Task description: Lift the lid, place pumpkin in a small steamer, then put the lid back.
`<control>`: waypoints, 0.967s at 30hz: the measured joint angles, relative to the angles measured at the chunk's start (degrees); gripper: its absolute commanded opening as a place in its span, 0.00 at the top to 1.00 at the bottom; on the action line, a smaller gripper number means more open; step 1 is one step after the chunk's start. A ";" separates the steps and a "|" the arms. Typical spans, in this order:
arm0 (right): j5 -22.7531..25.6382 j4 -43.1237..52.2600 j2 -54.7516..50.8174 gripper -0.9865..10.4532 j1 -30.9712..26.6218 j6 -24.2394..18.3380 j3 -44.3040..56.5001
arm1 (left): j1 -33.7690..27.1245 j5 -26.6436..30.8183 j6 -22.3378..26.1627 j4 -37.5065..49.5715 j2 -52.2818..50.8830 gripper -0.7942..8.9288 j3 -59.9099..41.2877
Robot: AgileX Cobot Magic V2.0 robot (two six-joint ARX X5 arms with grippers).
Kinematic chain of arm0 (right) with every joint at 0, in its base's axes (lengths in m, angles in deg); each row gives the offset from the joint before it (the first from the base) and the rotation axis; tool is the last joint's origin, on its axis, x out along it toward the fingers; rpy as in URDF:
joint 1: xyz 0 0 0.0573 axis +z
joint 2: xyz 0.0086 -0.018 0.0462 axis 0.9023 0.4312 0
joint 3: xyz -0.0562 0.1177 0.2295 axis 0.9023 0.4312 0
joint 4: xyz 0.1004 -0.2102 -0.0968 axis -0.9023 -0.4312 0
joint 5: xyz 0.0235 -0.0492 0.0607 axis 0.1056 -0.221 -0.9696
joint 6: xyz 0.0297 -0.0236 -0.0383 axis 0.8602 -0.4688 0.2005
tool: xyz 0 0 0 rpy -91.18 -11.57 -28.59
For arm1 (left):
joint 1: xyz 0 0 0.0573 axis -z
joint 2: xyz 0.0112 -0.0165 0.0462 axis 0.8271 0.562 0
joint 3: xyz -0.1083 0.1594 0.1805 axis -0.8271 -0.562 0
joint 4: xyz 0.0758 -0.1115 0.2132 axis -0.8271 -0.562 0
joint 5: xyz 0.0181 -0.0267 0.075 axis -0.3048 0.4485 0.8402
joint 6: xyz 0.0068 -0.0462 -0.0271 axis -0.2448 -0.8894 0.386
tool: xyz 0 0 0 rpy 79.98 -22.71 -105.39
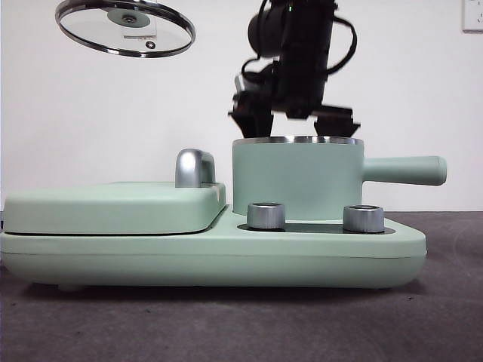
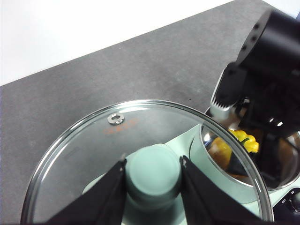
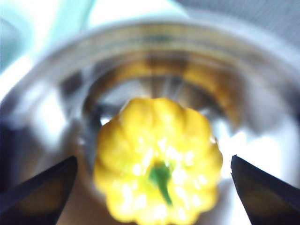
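Glass and steel hang high and off to one side: your left pincer is clamped on the mint-green knob of the lid, holding it tilted and well clear of the small steamer. That parking spot makes sense — it leaves the pot's mouth free for the other arm and keeps the lid ready for its return.

Your right pincer sits just above the steamer's steel rim, jaws spread wide on either side of the pumpkin and not touching it. The pumpkin lies inside the pot, stem up, so I judge the placing step done or all but done; what remains is to take the right arm up and out, then bring the lid down level over the rim.

From the front you see heights and clearances, but the pot wall hides the pumpkin entirely. Only the wrist views show it: the right one looks straight down onto it between the jaws, though blurred, and the left one catches it through the glass — with the right arm looming over the pot. The front view also shows the wide green base on the dark tabletop.
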 measured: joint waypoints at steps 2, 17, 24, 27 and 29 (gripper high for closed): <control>0.02 -4.26 -2.86 0.46 0.00 0.00 -2.12 | 0.00 0.00 0.02 0.00 0.00 0.84 0.00; -1.44 -4.31 -42.80 0.49 0.74 0.02 15.37 | 1.73 0.00 -1.11 0.15 0.76 0.84 0.00; -7.69 7.50 -64.74 0.49 3.91 0.46 39.69 | 4.96 0.00 -1.27 0.79 2.69 0.84 0.00; -7.80 10.75 -74.42 0.49 5.29 2.14 49.13 | 6.82 0.00 -1.29 1.92 3.78 0.84 0.00; -7.41 12.41 -80.54 0.49 5.84 3.61 54.47 | 8.15 0.00 -1.29 2.45 4.48 0.84 0.00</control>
